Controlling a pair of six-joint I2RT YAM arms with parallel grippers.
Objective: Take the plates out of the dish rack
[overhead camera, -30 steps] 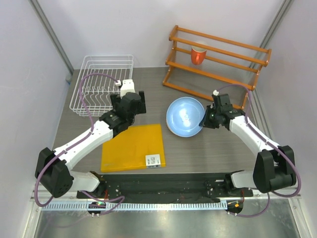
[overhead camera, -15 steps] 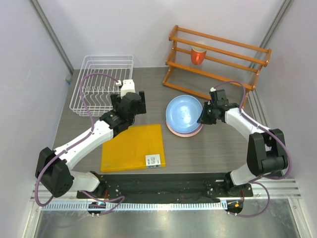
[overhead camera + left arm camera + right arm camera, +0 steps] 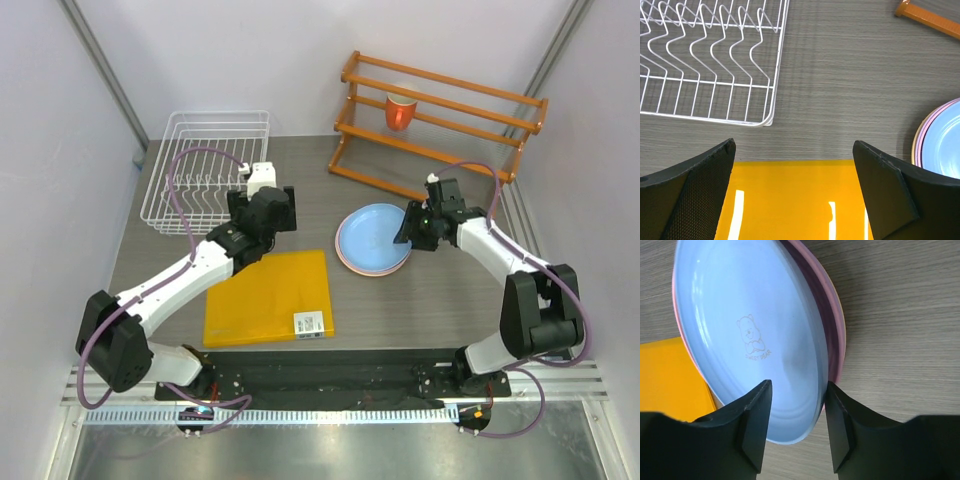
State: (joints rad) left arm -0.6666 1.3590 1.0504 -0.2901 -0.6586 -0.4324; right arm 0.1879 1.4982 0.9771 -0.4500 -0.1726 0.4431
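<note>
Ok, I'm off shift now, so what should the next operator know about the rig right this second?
Left hand: open, empty, above the far edge of the mat.
Right hand: straddles the rim of the blue plate; opening to let go.
Plates: blue tops the stack on the table, between mat and shelf; pink, purple and yellow rims show beneath.
Rack: no plates in it.
Done: all four unloaded.
Left: probably just check the blue plate sits flat, then back the right hand off.
</note>
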